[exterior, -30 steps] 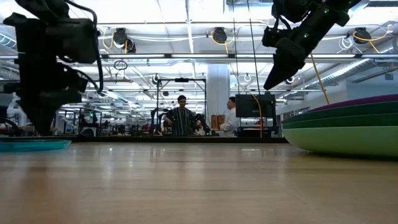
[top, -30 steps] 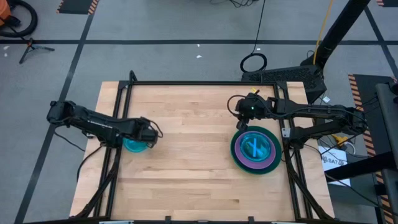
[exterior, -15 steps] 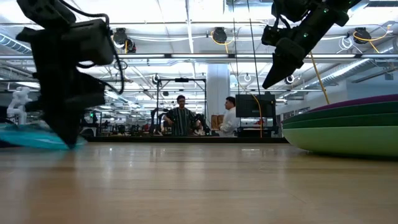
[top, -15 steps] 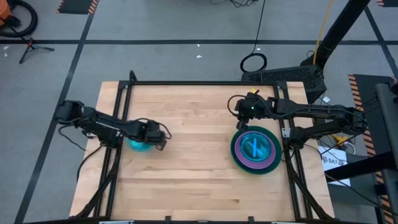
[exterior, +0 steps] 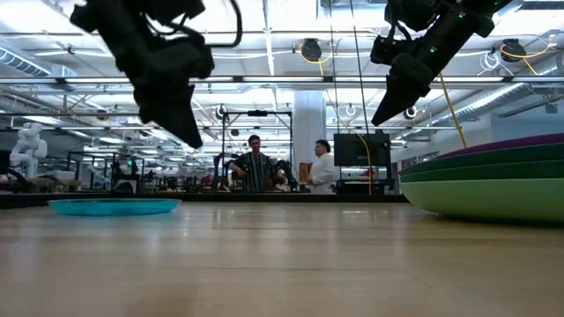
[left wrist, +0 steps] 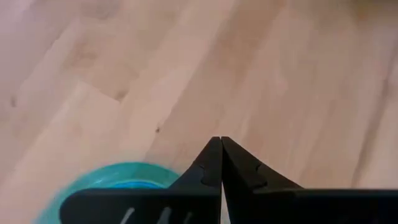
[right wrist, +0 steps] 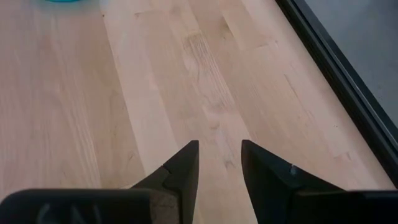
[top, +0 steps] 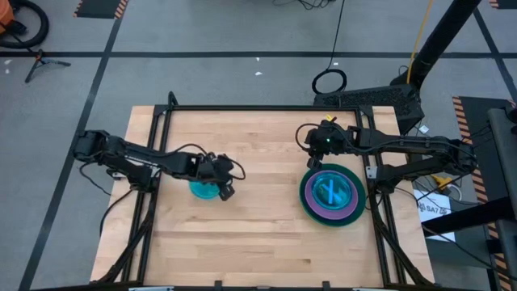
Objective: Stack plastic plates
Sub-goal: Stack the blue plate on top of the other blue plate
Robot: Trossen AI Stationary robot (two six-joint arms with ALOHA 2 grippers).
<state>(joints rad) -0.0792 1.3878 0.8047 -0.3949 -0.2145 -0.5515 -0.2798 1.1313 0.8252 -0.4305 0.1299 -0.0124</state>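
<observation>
The loose cyan plate (top: 203, 190) lies flat on the table (top: 258, 234), well apart from the stack of plates (top: 332, 195) and off on the left arm's side of it. The left gripper (top: 225, 191) hangs right at that plate's stack-facing edge, raised clear of the wood, fingers pressed together and pinching nothing. From the wrist, the plate shows just behind those closed tips, so the rim sits back toward the arm, not ahead of it. A round plate has no long axis to line up with; any stretch of rim will do. The left arm is far the nearer one. The right gripper (top: 327, 139) waits just beyond the stack's far edge, fingers spread, empty. Between plate and stack lies only bare wood, nothing in the way.
</observation>
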